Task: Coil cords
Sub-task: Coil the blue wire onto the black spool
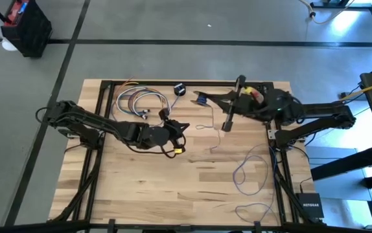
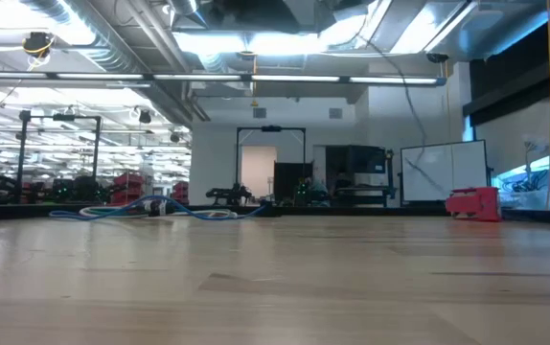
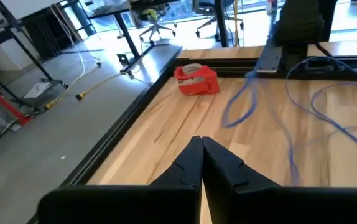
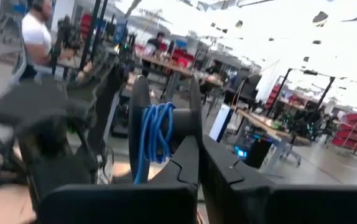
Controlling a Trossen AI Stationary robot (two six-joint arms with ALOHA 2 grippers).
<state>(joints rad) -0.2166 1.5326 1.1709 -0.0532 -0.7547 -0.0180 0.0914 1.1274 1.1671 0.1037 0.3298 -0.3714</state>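
Observation:
A thin bluish-purple cord [image 1: 247,169] lies in loose loops on the table's right half; it also shows in the left wrist view [image 3: 241,106]. Some of it is wound on a black two-flanged spool [image 4: 157,140], which my right gripper [image 4: 198,142] holds above the far middle of the table [image 1: 231,103]. A strand [image 1: 217,139] hangs from the spool to the table. A small black round puck [image 1: 179,89] lies near the far edge. My left gripper [image 1: 182,127] is shut and empty over the table's middle [image 3: 201,142]. My right gripper is shut at the rim of the spool's nearer flange [image 4: 194,118]; the fingers themselves hide the exact place of contact. It comes level from the table's right side. The spool is lifted clear of the table, its flanges on edge, with wound cord [image 4: 153,143] between them.
A bundle of coloured cables [image 1: 140,100] lies at the far left, and shows in the low view [image 2: 150,207]. A red tape dispenser [image 3: 197,79] stands near the far right edge [image 2: 473,203]. The near half of the table is bare wood [image 1: 160,188] but for the thin cord on the right.

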